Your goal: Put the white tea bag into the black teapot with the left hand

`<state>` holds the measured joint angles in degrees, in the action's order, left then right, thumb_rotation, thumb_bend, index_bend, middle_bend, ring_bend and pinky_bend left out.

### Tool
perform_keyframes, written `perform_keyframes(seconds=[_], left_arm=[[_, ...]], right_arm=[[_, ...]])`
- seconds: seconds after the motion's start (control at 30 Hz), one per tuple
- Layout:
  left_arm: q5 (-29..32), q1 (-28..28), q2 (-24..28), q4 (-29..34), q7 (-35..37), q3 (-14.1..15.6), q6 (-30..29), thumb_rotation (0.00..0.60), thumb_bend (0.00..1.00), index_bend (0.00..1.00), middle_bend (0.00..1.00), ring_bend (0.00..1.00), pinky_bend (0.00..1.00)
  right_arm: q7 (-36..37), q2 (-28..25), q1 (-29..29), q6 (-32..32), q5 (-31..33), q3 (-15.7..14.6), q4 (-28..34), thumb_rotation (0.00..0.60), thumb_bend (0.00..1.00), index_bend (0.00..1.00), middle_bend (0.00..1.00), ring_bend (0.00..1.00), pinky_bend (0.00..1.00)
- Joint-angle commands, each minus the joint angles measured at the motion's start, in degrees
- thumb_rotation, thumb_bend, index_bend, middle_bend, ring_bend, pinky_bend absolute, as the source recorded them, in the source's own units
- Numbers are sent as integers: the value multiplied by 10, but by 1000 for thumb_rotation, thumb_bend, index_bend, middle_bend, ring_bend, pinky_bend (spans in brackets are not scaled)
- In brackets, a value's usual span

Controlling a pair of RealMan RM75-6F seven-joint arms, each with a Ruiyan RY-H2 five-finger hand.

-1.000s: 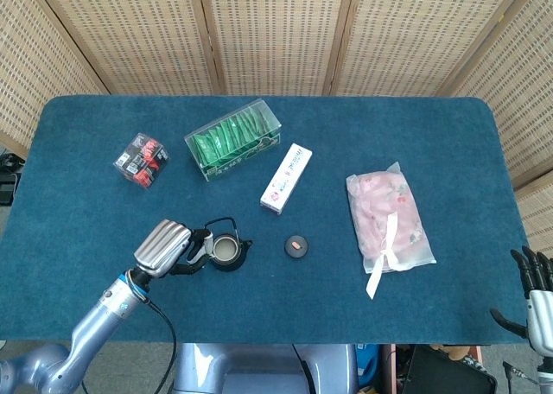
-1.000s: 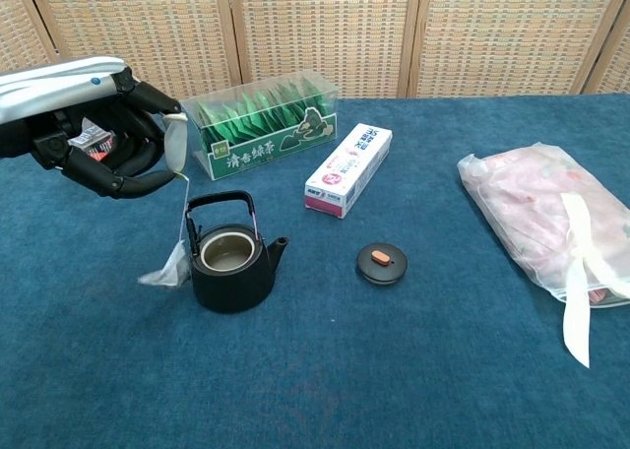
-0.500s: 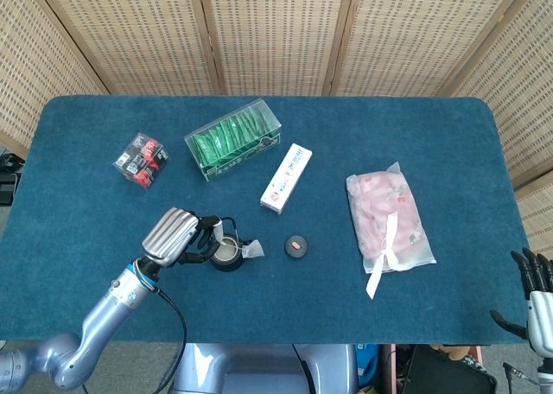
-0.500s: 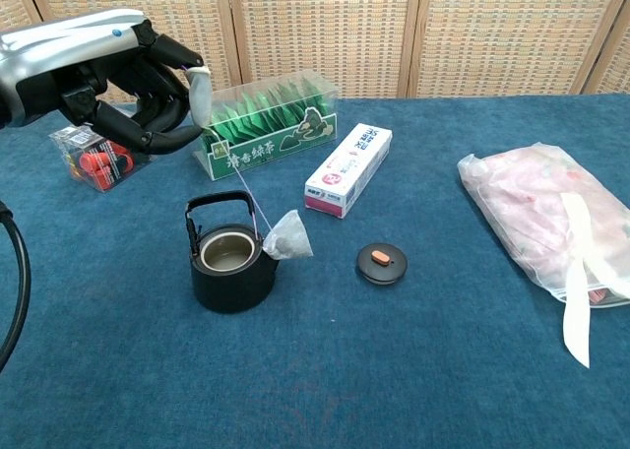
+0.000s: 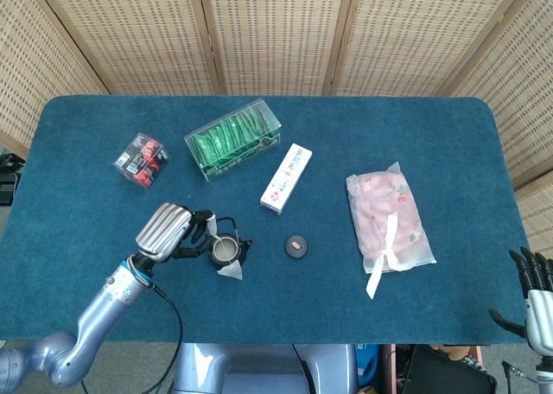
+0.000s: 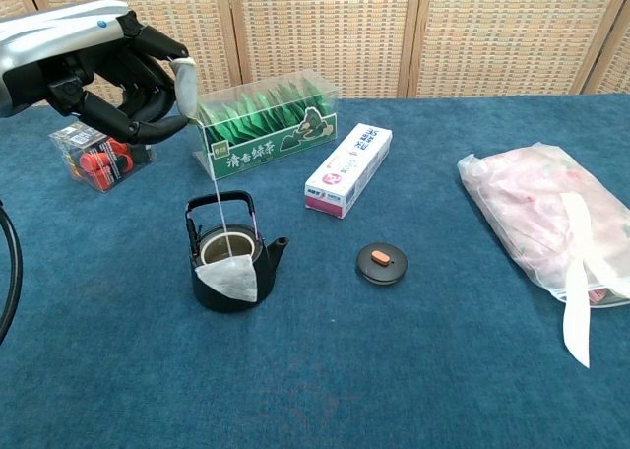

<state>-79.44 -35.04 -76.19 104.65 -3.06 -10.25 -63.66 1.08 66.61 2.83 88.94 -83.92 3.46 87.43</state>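
Note:
The black teapot point(image 6: 232, 270) point(image 5: 228, 252) stands open on the blue table, its handle upright. My left hand point(image 6: 118, 70) point(image 5: 173, 234) hovers above and left of it, pinching the paper tag of the white tea bag. From the tag a string hangs down, and the white tea bag point(image 6: 228, 280) point(image 5: 231, 271) dangles in front of the teapot's near side, outside the opening. The teapot's lid point(image 6: 381, 263) point(image 5: 296, 246) lies on the cloth to the right. My right hand point(image 5: 531, 277) is at the lower right edge of the head view, fingers apart and holding nothing.
A clear box of green tea packets point(image 6: 264, 124) stands behind the teapot, a white carton point(image 6: 348, 169) to its right. A small red and black box point(image 6: 94, 156) sits at the left. A pink gift bag point(image 6: 551, 223) lies at the right.
The tea bag has swung from the teapot's left side across to its right, then back to hang in front of the pot. My left hand rose and shifted slightly.

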Motion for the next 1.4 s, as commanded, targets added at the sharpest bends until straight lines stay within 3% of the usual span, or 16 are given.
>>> perform_keyframes(seconds=[0.03,0.87,1.1,1.4], left_arm=[[2,1,1,-3,0,0,-2,600,460,749,790,775,668],[37,-13,-3,-31,2,-19,4,600,460,749,789,775,668],[34,-12,0,-28,-4,-1,15,600,461,748,789,775,668],[6,3,12,-20,-20,46,23,600,460,749,789,775,668]], right_arm=[[-2,0,-1,-2,1,0,1,600,170,108,120,28,81],[-10,0,-4,-10,9,2,6,600,170,102,120,28,81],[-6,1,-3,-13,11,1,3,600,170,102,120,28,81],[-2,1,-1,-10,11,1,-1,600,170,102,120,28,82]])
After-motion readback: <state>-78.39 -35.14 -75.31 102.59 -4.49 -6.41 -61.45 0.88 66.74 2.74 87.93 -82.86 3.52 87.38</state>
